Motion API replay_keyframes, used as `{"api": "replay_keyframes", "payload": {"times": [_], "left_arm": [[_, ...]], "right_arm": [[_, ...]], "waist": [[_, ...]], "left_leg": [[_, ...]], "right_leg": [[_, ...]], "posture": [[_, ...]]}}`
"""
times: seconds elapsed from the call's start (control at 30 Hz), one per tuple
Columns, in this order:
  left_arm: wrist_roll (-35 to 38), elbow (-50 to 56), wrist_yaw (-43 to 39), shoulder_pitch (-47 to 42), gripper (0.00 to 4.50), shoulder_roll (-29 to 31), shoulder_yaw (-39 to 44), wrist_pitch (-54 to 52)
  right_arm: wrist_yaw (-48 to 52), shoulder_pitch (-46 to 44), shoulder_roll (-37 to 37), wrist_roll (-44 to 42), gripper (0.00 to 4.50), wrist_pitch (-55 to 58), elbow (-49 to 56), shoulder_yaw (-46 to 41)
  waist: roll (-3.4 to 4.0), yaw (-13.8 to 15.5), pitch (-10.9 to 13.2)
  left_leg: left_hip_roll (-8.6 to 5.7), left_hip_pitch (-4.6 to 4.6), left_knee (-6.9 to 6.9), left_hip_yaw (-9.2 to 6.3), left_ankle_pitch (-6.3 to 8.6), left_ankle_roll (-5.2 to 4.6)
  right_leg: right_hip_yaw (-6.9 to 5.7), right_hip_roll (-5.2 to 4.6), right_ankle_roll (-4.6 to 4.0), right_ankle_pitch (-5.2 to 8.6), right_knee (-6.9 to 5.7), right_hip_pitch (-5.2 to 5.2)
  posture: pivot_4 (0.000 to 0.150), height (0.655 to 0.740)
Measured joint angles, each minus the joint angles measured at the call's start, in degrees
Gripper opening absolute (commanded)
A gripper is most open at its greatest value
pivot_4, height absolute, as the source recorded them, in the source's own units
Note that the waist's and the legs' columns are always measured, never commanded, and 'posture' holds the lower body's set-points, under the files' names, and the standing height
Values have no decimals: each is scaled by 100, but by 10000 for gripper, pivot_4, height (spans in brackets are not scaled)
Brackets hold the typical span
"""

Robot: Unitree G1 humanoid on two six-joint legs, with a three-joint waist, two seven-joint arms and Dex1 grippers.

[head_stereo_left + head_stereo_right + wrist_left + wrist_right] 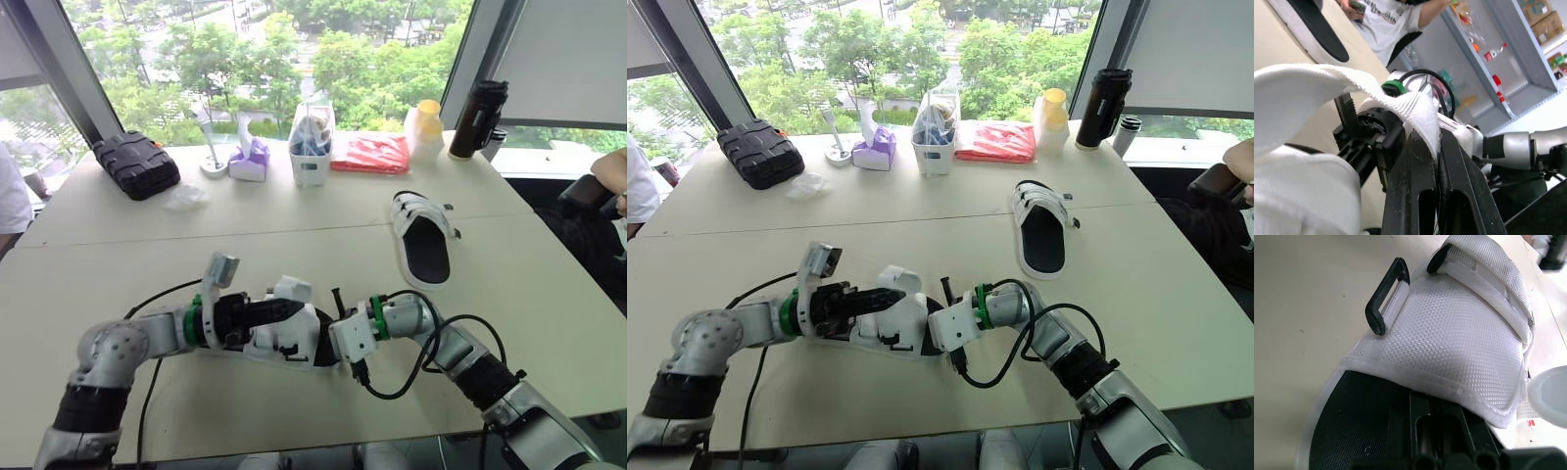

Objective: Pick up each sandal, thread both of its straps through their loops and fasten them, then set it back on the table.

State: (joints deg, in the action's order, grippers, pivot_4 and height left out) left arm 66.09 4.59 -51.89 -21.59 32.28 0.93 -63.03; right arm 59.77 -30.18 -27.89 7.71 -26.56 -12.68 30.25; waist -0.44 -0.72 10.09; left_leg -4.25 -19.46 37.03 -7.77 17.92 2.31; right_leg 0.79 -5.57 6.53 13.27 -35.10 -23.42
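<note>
A white sandal with a black footbed lies at the table's front centre, between my two grippers. My left gripper is shut on one of its white straps, pinching the strap's end and lifting it over the sandal. My right gripper is at the sandal's other end, its fingers shut above the black footbed. A black loop stands free at the side of the upper; a second strap is folded beside it. The other sandal rests on the table to the far right, straps closed.
Along the window edge stand a black case, a purple tissue box, a white basket, a red packet, yellow cups and a black bottle. A person's arm shows at the right.
</note>
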Motion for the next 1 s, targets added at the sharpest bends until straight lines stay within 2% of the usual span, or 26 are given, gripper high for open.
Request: {"api": "replay_keyframes", "payload": {"times": [0.13, 0.33, 0.53, 1.0], "left_arm": [[-576, -301, -424, -135, 489, -33, -363, 188], [-1068, -374, -887, -178, 489, -80, -481, 506], [-1357, -399, -975, -177, 489, -296, -470, 773], [-1743, -236, -1413, -97, 489, -264, -591, 954]], "right_arm": [[-28, 31, 0, 0, 0, 0, 15, -1], [-40, 53, -1, 0, 0, 14, 23, -5], [-41, 98, -4, 3, 0, 101, 99, -21], [-42, 110, -4, 8, 0, 126, 131, -19]], "waist": [[0, -2, 0], [0, 9, 0], [-1, 12, 0], [0, 6, 0]], "left_leg": [[0, -1, 0, 0, 0, 0], [7, -1, 1, -1, 0, 0], [8, -1, 1, -1, 0, 0], [9, -1, 0, -1, 1, -1]], "right_leg": [[1, 0, -1, 1, 0, -1], [2, -1, -6, 4, 0, 0], [2, -2, 3, -1, 0, 1], [2, -2, 7, -2, 1, 1]], "posture": [[1500, 7400], [1500, 7400], [1500, 7400], [1500, 7400]]}}
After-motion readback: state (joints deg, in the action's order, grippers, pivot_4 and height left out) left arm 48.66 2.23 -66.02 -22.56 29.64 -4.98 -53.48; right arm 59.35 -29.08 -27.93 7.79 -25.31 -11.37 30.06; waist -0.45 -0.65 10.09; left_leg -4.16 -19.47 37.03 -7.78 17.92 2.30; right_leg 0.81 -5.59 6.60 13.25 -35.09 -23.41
